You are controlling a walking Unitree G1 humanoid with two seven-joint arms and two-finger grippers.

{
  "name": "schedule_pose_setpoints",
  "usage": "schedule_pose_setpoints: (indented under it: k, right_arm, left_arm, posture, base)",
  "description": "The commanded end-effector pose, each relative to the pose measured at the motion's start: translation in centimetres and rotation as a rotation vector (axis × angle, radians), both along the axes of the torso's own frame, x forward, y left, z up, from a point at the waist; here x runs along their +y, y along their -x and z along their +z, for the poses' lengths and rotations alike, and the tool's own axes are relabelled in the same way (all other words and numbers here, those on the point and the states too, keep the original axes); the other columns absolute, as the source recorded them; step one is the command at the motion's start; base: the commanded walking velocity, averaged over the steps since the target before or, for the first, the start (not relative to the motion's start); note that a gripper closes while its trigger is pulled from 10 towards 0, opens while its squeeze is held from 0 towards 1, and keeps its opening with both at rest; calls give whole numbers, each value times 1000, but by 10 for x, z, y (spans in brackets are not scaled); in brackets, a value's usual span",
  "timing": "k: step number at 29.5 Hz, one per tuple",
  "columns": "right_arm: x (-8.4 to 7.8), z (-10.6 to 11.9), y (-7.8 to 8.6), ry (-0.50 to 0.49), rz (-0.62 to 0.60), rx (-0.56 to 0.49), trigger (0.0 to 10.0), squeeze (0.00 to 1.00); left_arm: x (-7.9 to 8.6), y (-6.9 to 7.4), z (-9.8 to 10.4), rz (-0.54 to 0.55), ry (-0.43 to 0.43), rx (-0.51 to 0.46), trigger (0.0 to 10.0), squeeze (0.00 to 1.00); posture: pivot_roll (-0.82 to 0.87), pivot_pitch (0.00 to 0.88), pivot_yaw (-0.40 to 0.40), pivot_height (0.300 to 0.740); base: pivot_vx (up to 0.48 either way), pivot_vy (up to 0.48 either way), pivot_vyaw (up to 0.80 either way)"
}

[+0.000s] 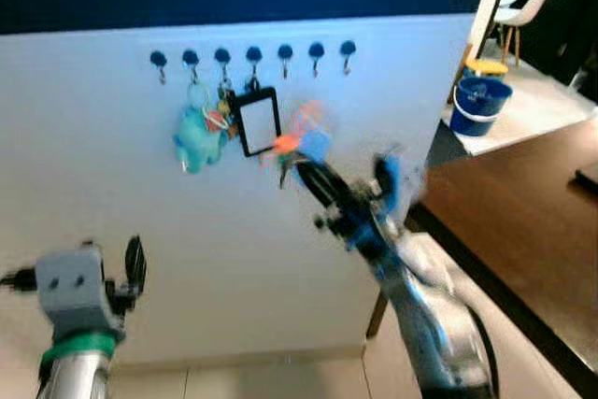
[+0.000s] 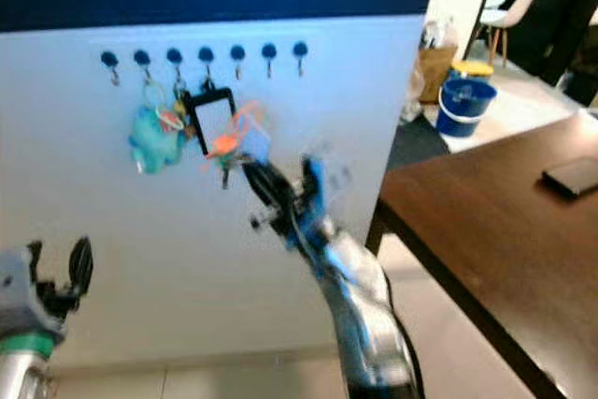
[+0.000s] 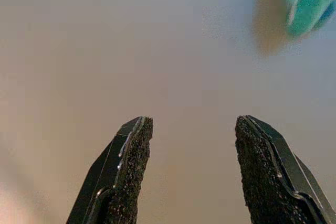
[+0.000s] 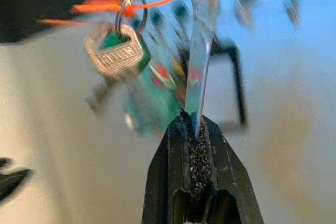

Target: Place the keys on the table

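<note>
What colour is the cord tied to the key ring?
Orange; the cord on the key ring shows best in the right wrist view.

White wall (image 1: 93,137) w/ hooks (image 1: 253,55), brown table (image 2: 486,221)

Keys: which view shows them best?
Right wrist view: the keys hang sharp on their ring, the right pincer shut on their blue tag. Both eye views show them blurred before the white wall.

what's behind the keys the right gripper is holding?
Behind the keys, pinched in the right gripper, are the white wall panel, its hook row, a black-framed tag and a teal plush keychain. The blurred keys cover some of the panel.
</note>
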State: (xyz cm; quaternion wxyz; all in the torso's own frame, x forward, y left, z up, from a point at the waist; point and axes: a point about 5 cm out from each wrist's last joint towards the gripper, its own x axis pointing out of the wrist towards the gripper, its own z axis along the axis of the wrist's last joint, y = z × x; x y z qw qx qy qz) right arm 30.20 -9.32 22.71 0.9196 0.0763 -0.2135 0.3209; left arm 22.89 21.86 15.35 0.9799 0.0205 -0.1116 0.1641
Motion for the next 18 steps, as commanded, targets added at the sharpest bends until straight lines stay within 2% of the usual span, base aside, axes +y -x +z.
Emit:
schedule_pose_setpoints:
  k: [1, 2, 4, 6, 9, 11, 14, 15, 18]
  right_arm:
    - [-12, -12, 1, -17, -97, 50, 8078, 0]
    - [-29, -37, 1, -19, -243, 142, 10000, 0]
    - [-47, -74, 0, 34, -401, 256, 10000, 0]
    - [-49, -81, 0, 52, -423, 268, 10000, 0]
    - [-44, -88, -10, 66, -394, 296, 10000, 0]
    - [-42, -87, -12, 71, -394, 295, 10000, 0]
    - [-40, -85, -15, 81, -389, 294, 10000, 0]
    - [-36, -83, -17, 87, -385, 291, 10000, 0]
    - [-32, -85, -18, 91, -388, 294, 10000, 0]
  left_arm:
    - [5, 6, -5, 42, 2, 28, 10000, 0]
    - [3, 9, -11, 48, 5, 51, 10000, 0]
    - [-6, 4, -16, 35, -9, 75, 10000, 0]
    - [-8, 2, -16, 31, -16, 78, 10000, 0]
    - [-18, -14, -16, -2, 0, 91, 10000, 0]
    - [-21, -19, -16, -20, 4, 92, 10000, 0]
    - [-26, -26, -14, -46, 16, 90, 10000, 0]
    - [-32, -35, -10, -73, 18, 76, 10000, 0]
    - [-38, -43, -5, -88, 10, 61, 10000, 0]
  posture:
    - [-135, 19, 92, 740]
    - [-133, 12, 93, 740]
    - [-127, 8, 92, 740]
    - [-127, 8, 92, 740]
    - [-129, 4, 96, 740]
    - [-129, 4, 96, 740]
    - [-127, 7, 92, 740]
    - [-126, 8, 91, 740]
    - [-132, 9, 96, 740]
  base:
    - [0, 0, 0]
    - [0, 0, 0]
    - [0, 0, 0]
    - [0, 0, 0]
    - [0, 0, 0]
    - [0, 0, 0]
    - [0, 0, -800]
    - [0, 0, -800]
    - [0, 0, -800]
